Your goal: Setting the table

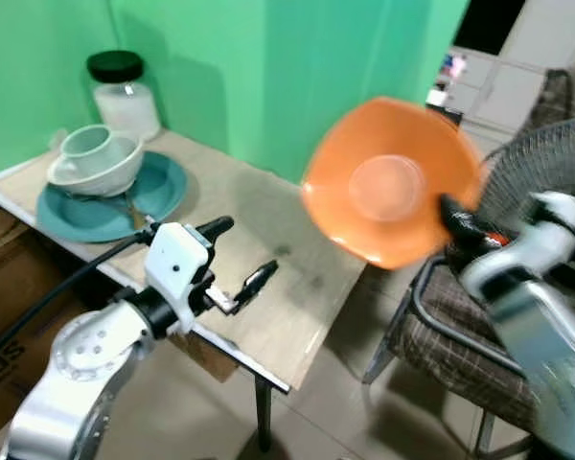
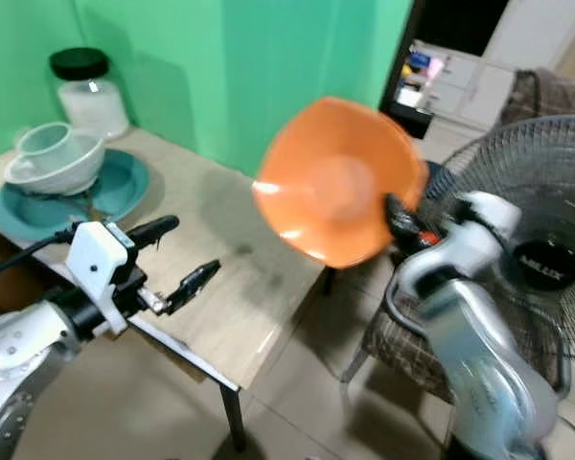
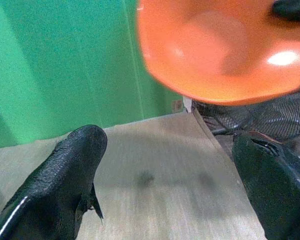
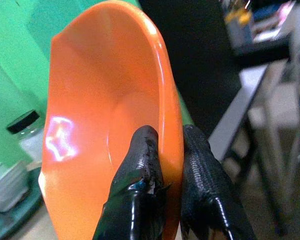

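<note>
The wooden worktop (image 1: 268,278) stands in front of a green wall (image 1: 268,77), and its near edge runs across the lower left of the head views. To the right of the worktop there is a chair with a checked seat (image 1: 450,316), and on it, in front of its backrest, a fan with a round wire guard (image 2: 546,240). The orange bowl (image 1: 391,182) is in the air over the right end of the worktop, above the gap between worktop and chair. It is tilted on its side, so its hollow faces toward the robot's head. The right end effector (image 4: 170,155) is clamped on the rim of the orange bowl: one black finger presses the inner side and the other finger the outer side. On the far left end of the worktop lies a teal plate (image 1: 110,196), and a white bowl (image 1: 94,165) sits on it with a pale green cup (image 1: 88,144) inside. Just behind this stack, against the wall, stands a glass jar with a black lid (image 1: 123,91). The left end effector (image 1: 240,254) hovers low over the near edge of the worktop, between the teal plate and the orange bowl, with its two fingers spread apart and nothing between them. A black cable (image 1: 57,287) runs from the left wrist toward the left.
</note>
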Available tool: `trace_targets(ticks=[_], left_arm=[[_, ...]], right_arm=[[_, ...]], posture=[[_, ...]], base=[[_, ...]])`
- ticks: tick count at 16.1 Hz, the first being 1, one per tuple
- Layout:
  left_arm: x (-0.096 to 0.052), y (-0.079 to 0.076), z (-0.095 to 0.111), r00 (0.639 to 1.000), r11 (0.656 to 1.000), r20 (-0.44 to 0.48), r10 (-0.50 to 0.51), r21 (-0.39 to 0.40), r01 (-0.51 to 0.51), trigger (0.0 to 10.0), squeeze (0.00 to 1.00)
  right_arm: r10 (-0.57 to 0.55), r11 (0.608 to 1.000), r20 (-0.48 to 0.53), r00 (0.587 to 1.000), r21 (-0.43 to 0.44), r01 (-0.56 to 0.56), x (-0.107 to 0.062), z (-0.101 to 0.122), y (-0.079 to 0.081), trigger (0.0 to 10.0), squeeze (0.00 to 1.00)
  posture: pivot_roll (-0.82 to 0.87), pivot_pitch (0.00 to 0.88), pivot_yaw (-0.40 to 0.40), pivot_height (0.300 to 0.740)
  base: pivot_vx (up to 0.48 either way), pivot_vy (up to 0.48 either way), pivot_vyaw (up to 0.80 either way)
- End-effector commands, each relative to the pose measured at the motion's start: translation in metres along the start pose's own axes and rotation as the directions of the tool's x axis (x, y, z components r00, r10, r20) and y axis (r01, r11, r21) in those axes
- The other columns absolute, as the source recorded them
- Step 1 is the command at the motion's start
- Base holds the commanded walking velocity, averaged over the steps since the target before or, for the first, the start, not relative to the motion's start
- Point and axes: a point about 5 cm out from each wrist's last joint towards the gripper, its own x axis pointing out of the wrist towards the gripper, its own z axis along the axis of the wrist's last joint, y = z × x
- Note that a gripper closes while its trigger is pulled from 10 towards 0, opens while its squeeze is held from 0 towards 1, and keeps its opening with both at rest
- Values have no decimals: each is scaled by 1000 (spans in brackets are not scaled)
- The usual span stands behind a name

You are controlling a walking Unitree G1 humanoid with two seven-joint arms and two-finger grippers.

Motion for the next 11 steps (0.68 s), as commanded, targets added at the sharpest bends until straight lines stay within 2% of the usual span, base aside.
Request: trace_targets(ticks=[1, 3, 4, 5, 8, 9, 10, 11], left_arm=[[2, -2, 1, 1000, 1000, 3, 11, 14, -11, 10000, 800], [11, -3, -3, 997, 997, -9, 74, 16, -74, 10000, 733], [15, -4, -3, 996, 996, -5, 90, 16, -90, 10000, 702], [23, -5, -2, 992, 992, 10, 123, 17, -123, 10000, 624], [36, 0, -6, 974, 974, 8, 226, 10, -226, 10000, 482], [36, 1, -8, 969, 969, 0, 248, 12, -248, 10000, 435], [35, 2, -10, 965, 965, -9, 263, -2, -263, 10000, 196], [35, 5, -12, 956, 956, -23, 294, -1, -294, 10000, 0]], right_arm=[[54, 998, 56, 997, -38, -52, -4, 10, 10, 10000, 0], [27, 985, 58, 998, -174, -16, -16, 9, 11, 10000, 0], [28, 986, 57, 998, -165, -18, -18, 7, 12, 10000, 0], [16, 991, 75, 997, -136, -6, -20, 7, 11, 10000, 0], [-58, 976, 150, 987, -201, 88, -19, 8, 9, 10000, 0], [-44, 977, 126, 991, -202, 69, -19, 5, 10, 10000, 0], [-38, 976, 111, 993, -209, 61, -19, 2, 11, 10000, 0], [-67, 972, 109, 992, -218, 90, -19, 0, 8, 10000, 0]], posture=[[41, 0, -40, 740], [11, 0, -32, 740], [6, 0, -26, 740], [0, 0, -23, 740], [-23, 0, -18, 740], [-23, 0, -18, 740], [-33, 0, -24, 740], [-31, 0, -32, 740]], base=[[0, 0, 0], [0, 0, -675], [0, 0, -800], [0, 0, 0], [0, 0, 0], [0, 0, -788], [0, 0, -788], [0, 0, -788]])
